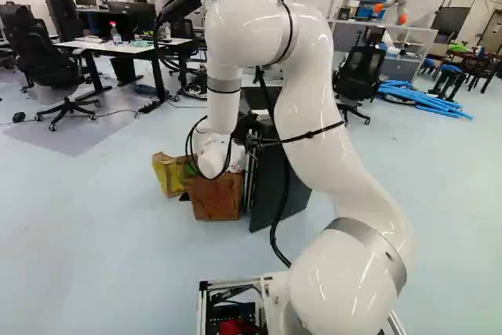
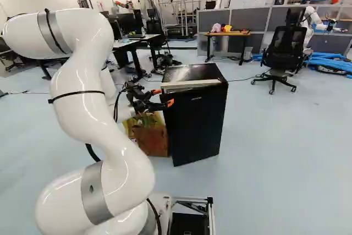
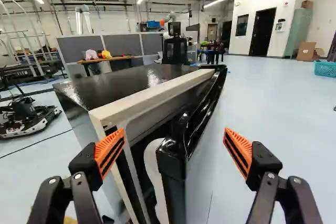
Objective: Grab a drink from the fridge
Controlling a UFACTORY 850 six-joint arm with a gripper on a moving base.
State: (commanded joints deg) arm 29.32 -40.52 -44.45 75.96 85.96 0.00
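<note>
Black fridge (image 2: 201,127), small label (image 2: 196,98) on front, print unreadable; pincer (image 2: 164,97) released, 2 fingers (image 3: 110,151) well apart.

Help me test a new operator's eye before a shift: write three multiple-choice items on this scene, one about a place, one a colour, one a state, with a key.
1. Where is the brown paper bag relative to the mini fridge?
A) On its top
B) Beside it
C) Inside it

2. What colour are the pads of the gripper?
A) Orange
B) Green
C) White

3. How do the gripper's fingers stand?
A) Shut, touching each other
B) Shut on a bottle
C) Open

Key:
1 B: both base views show it next to the fridge's side.
2 A: both pads show orange in the wrist view.
3 C: the wrist view shows them well apart, gripping nothing.
</note>
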